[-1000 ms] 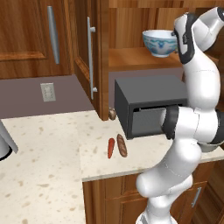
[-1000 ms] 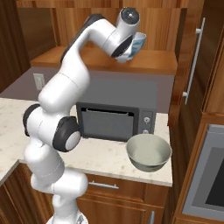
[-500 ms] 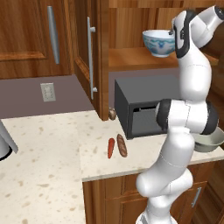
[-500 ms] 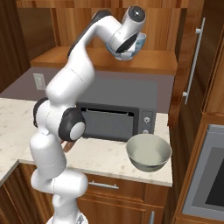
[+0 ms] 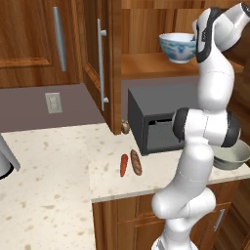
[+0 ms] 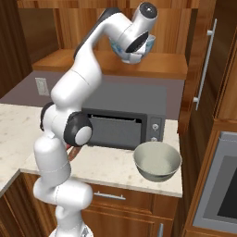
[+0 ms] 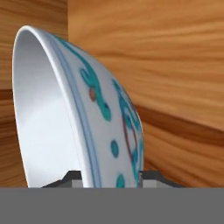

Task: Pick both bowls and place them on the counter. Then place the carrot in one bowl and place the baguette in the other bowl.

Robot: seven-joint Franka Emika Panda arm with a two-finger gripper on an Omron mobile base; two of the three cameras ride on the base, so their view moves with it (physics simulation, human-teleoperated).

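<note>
two bowls (image 5: 177,47) (image 6: 157,160), one carrot (image 5: 123,165) — one baguette (image 5: 136,162)

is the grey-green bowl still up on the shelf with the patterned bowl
No, the grey-green bowl sits on the counter in front of the microwave, while the patterned bowl is up at the shelf.

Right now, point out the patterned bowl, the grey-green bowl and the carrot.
patterned bowl (image 5: 177,48), left base view, its outer wall.
grey-green bowl (image 6: 157,159), right base view, its cream inside.
carrot (image 5: 123,165), left base view, its middle.
</note>
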